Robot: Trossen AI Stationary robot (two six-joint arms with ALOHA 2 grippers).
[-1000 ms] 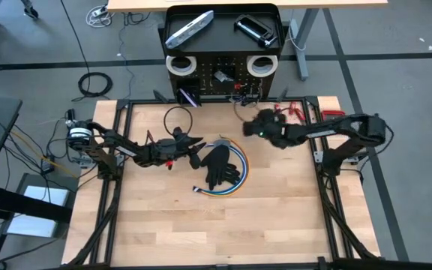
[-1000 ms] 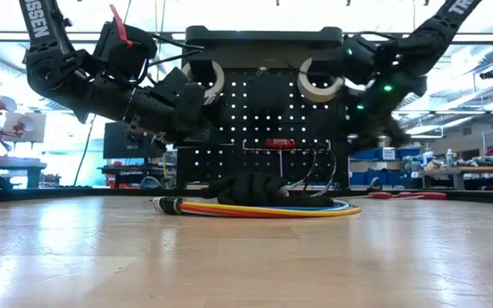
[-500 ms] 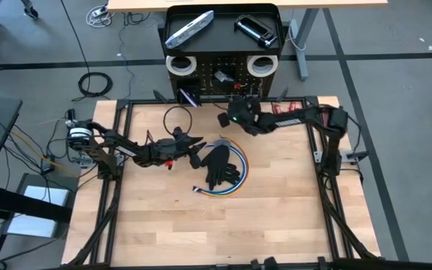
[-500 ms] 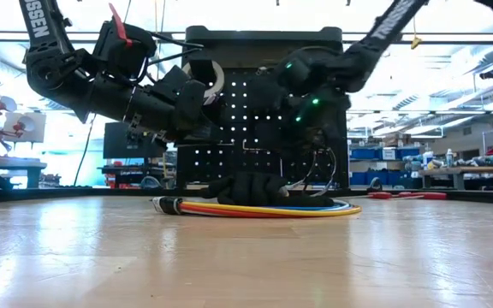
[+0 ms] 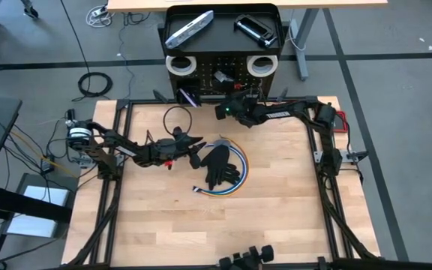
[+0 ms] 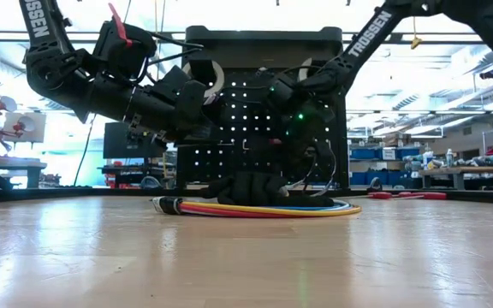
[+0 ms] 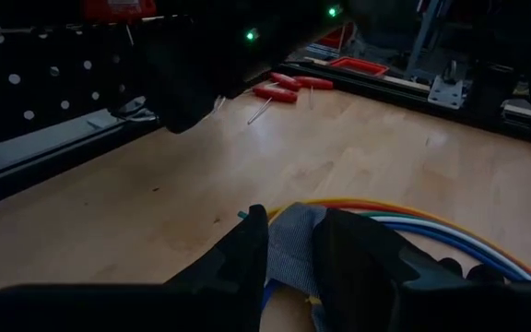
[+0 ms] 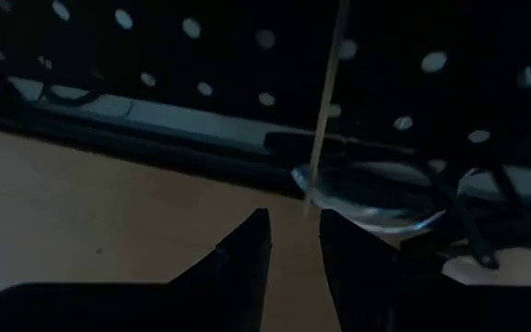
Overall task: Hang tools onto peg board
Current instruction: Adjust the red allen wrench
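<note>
The peg board [image 5: 223, 84] stands upright at the table's far edge. Two white tape rolls [image 5: 180, 64] hang on it, and a silver bar [image 5: 190, 30] and a black clamp [image 5: 257, 30] lie on its top tray. My right gripper [image 5: 222, 112] is at the board's foot, with its fingers [image 8: 247, 244] part open near a thin pale rod [image 8: 325, 111]. My left gripper [image 5: 201, 152] hovers above the table at centre left. Its fingers [image 7: 252, 249] stand slightly apart with nothing between them, and a glove [image 7: 293, 244] shows through the gap. My right gripper does not hold the thin rod, whose near end [image 8: 308, 207] sits between the two fingertips. The rod sticks out forward past the fingers toward the peg board's holes and is clear of the table. The dark fingers hide what lies farther back between them.
A black glove [image 5: 220, 166] lies on a coil of coloured cables [image 5: 235, 180] at the table's middle. Red-handled tools [image 7: 284, 88] lie at the far right, and a black cable loop [image 5: 177, 118] at the far left. The near half of the table is bare wood [image 5: 223, 225].
My right gripper has swung from the table's far right toward the left and the far edge. It has sunk a little and is now at the foot of the peg board.
</note>
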